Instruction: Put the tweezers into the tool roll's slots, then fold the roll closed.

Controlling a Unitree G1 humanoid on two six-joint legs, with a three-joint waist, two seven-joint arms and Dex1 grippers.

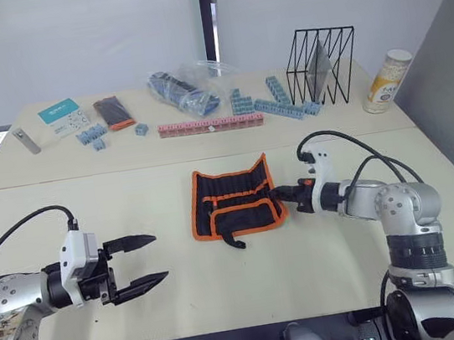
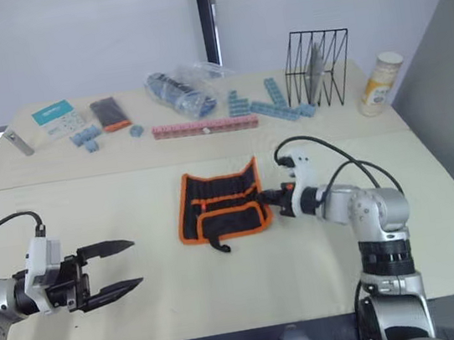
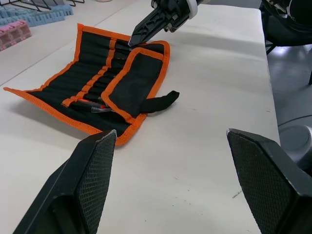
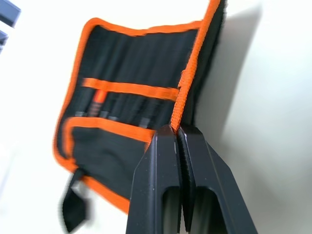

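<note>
From the head views, the tool roll (image 1: 235,200) lay mid-table, still open, with nothing folded over yet. The right gripper (image 1: 279,196) pinched the roll's orange edge on the robot's right, likely to fold it across. The left gripper (image 1: 137,262) hovered well apart, fingers spread wide, holding nothing. Blocks (image 1: 210,125), a wire rack (image 1: 322,63) and a bottle (image 1: 388,80) sat far back, obstructing nothing.

In the left wrist view, tweezers (image 3: 92,106) sat in the slots (image 3: 83,80); the strap (image 3: 158,102) lay loose.

In the right wrist view, closed fingers (image 4: 163,170) gripped the binding.
</note>
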